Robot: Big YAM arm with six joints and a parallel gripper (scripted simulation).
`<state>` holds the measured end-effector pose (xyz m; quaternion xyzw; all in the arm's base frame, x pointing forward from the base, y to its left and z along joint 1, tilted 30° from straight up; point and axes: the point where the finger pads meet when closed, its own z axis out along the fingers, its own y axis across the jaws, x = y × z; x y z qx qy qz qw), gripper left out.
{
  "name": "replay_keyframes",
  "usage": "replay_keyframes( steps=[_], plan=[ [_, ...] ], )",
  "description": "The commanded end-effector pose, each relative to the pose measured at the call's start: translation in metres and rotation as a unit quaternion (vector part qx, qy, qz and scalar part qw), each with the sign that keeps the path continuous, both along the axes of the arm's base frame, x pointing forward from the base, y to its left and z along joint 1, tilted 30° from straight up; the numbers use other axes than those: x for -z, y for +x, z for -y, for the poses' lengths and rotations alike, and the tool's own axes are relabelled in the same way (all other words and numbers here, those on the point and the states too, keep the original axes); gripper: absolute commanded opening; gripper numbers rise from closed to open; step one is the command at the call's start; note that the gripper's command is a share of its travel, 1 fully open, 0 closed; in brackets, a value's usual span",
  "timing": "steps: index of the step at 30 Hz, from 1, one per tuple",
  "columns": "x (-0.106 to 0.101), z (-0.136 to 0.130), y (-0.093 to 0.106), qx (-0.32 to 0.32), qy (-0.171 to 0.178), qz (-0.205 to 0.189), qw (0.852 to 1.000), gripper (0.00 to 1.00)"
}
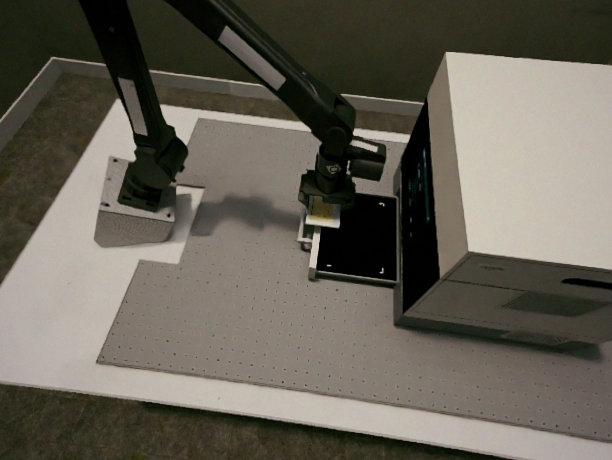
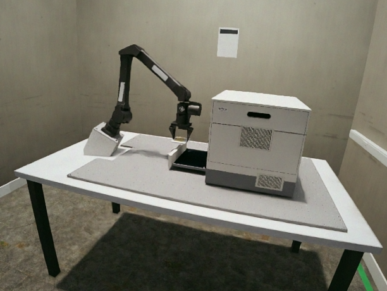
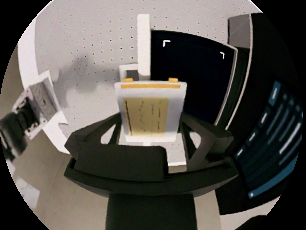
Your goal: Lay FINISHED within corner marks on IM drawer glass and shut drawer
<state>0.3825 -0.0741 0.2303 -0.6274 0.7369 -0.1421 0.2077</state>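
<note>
The cassette FINISHED [image 1: 324, 214] [image 2: 180, 139] [image 3: 146, 117], pale with a yellow window and orange strip, is between the fingers of my gripper [image 2: 181, 138] [image 3: 150, 115], which is shut on its sides. It hangs roughly level above the drawer's front panel [image 1: 314, 255] [image 2: 172, 158] [image 3: 144, 45], toward the panel's far end in the exterior view. The drawer stands open from the imager IM [image 1: 535, 165] [image 2: 256, 139] [image 3: 270, 140], which is upright. Its black glass [image 1: 357, 235] [image 2: 193, 157] [image 3: 190, 75] shows three white corner marks in the top view; the fourth is hidden.
The drawer handle [image 1: 301, 237] sticks out from the front panel, partly below the cassette. IM's dark front face [image 1: 420, 215] rises beside the gripper. The arm's base [image 1: 135, 225] [image 2: 101, 142] stands at the left on the white table [image 1: 50, 280] with its perforated grey mat [image 1: 240, 320].
</note>
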Motion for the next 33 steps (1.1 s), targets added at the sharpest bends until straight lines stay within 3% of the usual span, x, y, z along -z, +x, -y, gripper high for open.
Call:
replay_keyframes(
  steps=[1, 24, 33],
  plan=[
    [-0.028, 0.008, 0.015, 0.009, -0.006, 0.027, 1.000, 0.78],
    [-0.028, 0.008, 0.015, 0.009, -0.006, 0.027, 1.000, 0.78],
    [-0.026, 0.003, 0.032, 0.001, -0.006, 0.028, 1.000, 0.78]
  ],
)
